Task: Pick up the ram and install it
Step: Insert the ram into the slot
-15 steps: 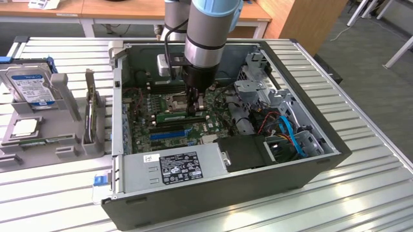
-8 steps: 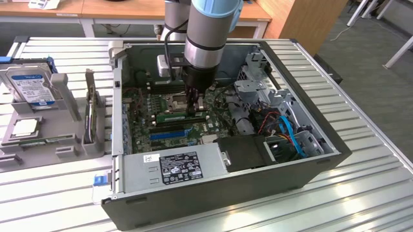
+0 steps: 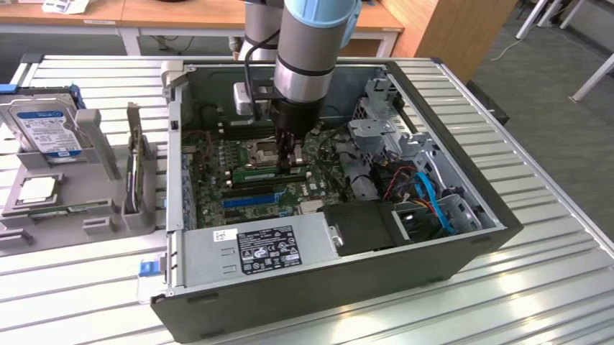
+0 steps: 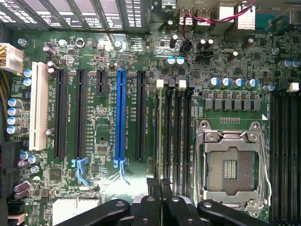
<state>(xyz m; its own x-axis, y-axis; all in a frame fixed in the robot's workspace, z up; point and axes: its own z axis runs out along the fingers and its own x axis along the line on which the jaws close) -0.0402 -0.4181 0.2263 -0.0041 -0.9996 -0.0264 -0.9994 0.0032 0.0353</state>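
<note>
The gripper [image 3: 290, 162] hung inside the open computer case [image 3: 461, 248], its tips down at the motherboard [image 3: 216, 180] just beside the empty CPU socket [image 3: 251, 151], on the socket's side towards the blue expansion slot [image 3: 253, 199]. In the wrist view its black fingers [image 4: 154, 188] stood drawn almost together, with only a thin gap between them, over the bank of memory slots [image 4: 181, 136] next to the socket.

As far as the exterior view showed, they were pinched on the ram [image 3: 257, 173], a narrow green stick standing on edge along that bank. The stick ran parallel to the socket's near side and reached from the tips towards the exterior view's left. Whether it sat fully down in its slot could not be told.

The socket itself lay bare, its metal frame closed around an open grid of contacts. The power supply [image 3: 259, 248], with its black and white labels, sat at the case's near wall, beyond the blue slot from the socket.

Outside the case, well to the exterior view's left of the socket, a grey holder [image 3: 101, 144] stood on the slatted table [image 3: 537, 215]. It carried a hard drive [image 3: 43, 129] with a blue-white label, a square processor chip [image 3: 37, 189] and a second green stick [image 3: 72, 209] lying flat at its front.
</note>
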